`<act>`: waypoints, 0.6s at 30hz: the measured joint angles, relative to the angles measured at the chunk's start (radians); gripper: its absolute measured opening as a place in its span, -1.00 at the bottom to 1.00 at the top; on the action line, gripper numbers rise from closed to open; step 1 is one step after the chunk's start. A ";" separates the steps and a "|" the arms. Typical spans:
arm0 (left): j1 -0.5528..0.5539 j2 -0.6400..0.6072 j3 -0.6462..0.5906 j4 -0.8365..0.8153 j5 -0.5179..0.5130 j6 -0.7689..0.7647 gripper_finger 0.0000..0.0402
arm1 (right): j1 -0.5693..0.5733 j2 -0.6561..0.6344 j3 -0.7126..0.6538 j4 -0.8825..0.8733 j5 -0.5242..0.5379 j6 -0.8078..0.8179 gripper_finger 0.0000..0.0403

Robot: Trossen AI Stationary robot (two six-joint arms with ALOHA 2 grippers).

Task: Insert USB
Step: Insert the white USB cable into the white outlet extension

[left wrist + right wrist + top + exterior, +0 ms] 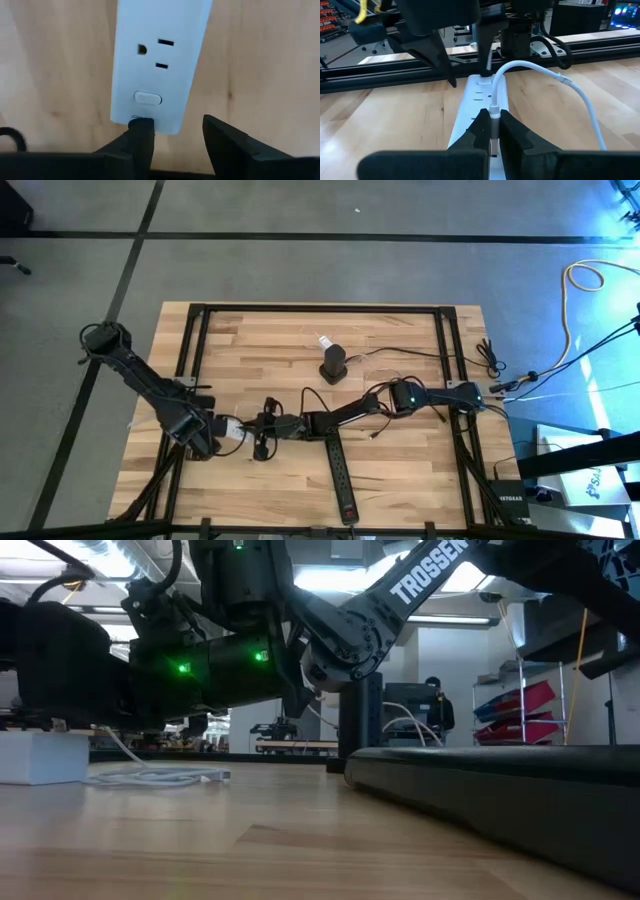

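A white power strip [155, 60] with an outlet and a rocker switch lies flat on the wooden table [400, 470], left of centre [232, 427]. My left gripper [175, 125] points down over the strip's near end with its fingers apart. One finger stands over the end edge and the other beside the strip's corner. My right gripper [492, 117] reaches in level from the table's right [262, 425], above the strip [480, 92]. It is shut on a white USB plug. The plug's white cable [570, 87] arcs up and off to the side. My left gripper has one finger [141, 131] lying over the strip's end edge; whether it touches the strip I cannot tell. My right gripper pinches the white USB plug [493, 111] between its two fingers, coming level from the table's right. The plug stands upright above the strip with its cable end up. Its lower metal end shows between the fingers.
A long black power strip [340, 470] lies near the front edge, large in the low view [500, 785]. A black stand with a white tip [332, 365] sits at the table's centre. Dark cables [265, 445] trail below the grippers, and black frame rails [320, 310] border the table.
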 joint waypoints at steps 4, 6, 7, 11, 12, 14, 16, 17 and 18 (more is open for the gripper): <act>0.000 0.000 0.012 0.028 0.008 -0.013 -0.26 | 0.004 0.000 0.000 0.000 0.018 0.003 -1.00; 0.000 0.000 0.018 0.061 0.003 -0.023 -0.26 | 0.002 0.000 0.000 0.000 0.018 0.004 -1.00; 0.000 0.000 0.018 0.065 0.003 -0.025 -0.26 | 0.002 0.000 0.000 -0.001 0.018 0.004 -1.00; -0.001 0.000 0.018 0.089 0.007 -0.026 -0.26 | 0.002 0.000 0.000 -0.004 0.026 0.050 -1.00; -0.001 -0.001 0.018 0.088 0.006 -0.023 -0.26 | 0.002 -0.001 0.000 -0.009 0.026 0.052 -1.00; -0.001 -0.009 0.018 0.088 -0.011 -0.032 -0.26 | 0.005 -0.001 0.000 -0.023 0.035 0.045 -1.00; -0.001 -0.025 0.018 0.092 -0.038 -0.049 -0.26 | 0.006 -0.001 0.001 -0.026 0.037 0.034 -1.00; -0.001 -0.033 0.021 0.092 -0.055 -0.055 -0.26 | 0.005 -0.001 0.001 -0.026 0.038 0.032 -1.00; -0.001 -0.037 0.029 0.097 -0.080 -0.057 -0.26 | 0.005 -0.001 0.001 -0.026 0.038 0.029 -1.00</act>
